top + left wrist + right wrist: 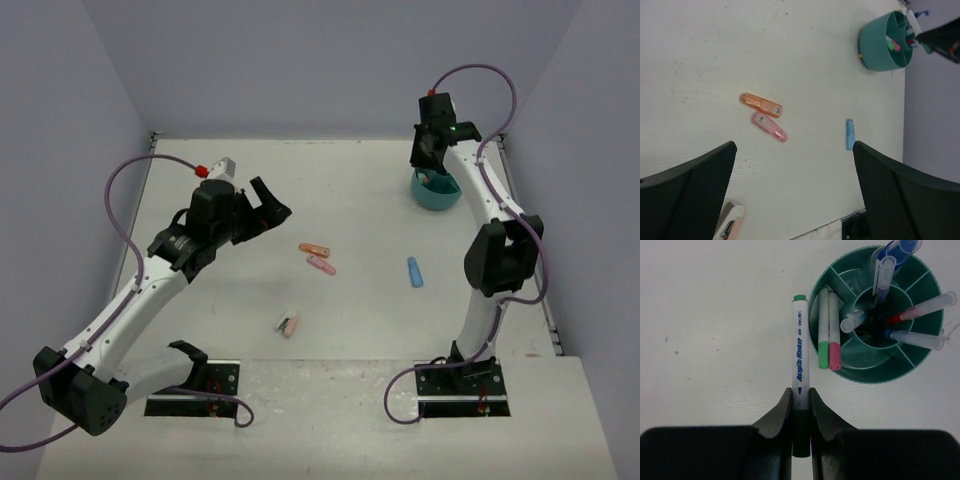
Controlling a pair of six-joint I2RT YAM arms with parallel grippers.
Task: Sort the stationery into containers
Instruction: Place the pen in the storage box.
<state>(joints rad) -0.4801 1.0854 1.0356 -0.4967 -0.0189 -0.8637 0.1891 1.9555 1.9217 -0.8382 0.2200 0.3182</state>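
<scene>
Now right fingers point(782, 410) pinch marker point(801, 340) by one end, green cap leading, just beside organizer point(875, 376) rim; likely lined up to slot into compartment. Left fingers point(700, 175) spread wide, empty, above table point(380, 200). Orange highlighter point(762, 103), pink highlighter point(770, 127), blue highlighter point(850, 134), stapler point(289, 324) lie loose, unsorted.

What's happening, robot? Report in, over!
Left claw open, empty. Right claw shut on green marker, tip beside teal organizer, not in yet. Orange highlighter, pink highlighter, light-blue highlighter loose on table.
</scene>
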